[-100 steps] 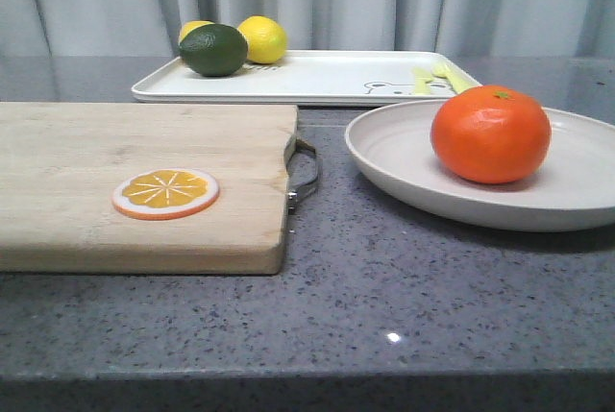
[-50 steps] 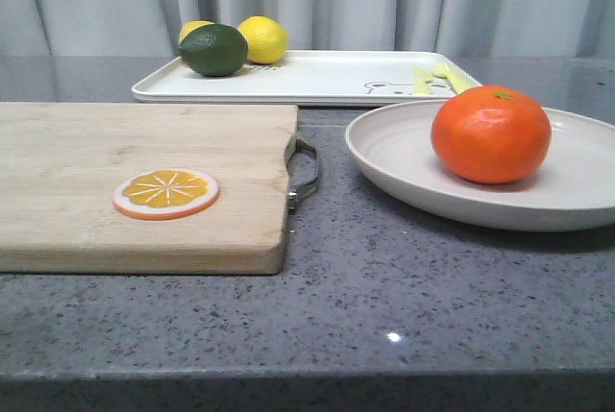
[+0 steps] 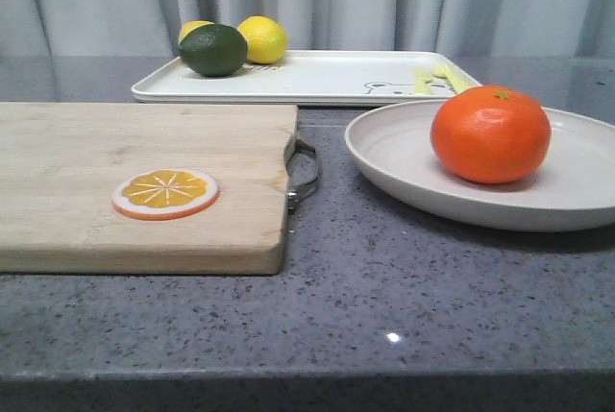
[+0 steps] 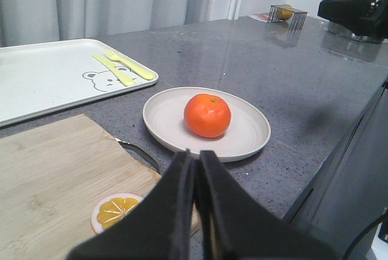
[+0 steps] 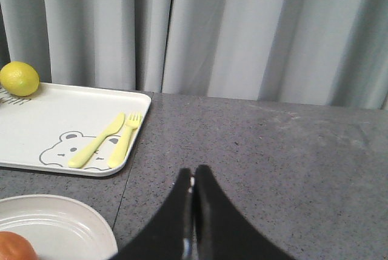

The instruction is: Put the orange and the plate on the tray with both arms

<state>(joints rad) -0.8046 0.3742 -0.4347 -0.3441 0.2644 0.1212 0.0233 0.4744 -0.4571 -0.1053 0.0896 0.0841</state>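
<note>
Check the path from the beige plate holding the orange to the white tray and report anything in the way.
Nothing visible blocks it. Only bare grey countertop separates the shallow beige plate, carrying the round glossy orange, from the white rectangular tray. On the tray, the dark green lime and yellow lemons sit at its far left end.

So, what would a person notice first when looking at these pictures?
Most likely the bright orange, sitting in the pale plate at the front right. Next, the orange slice lying on the wooden cutting board to the left. Behind them, a white tray carries a dark green lime and two lemons.
</note>
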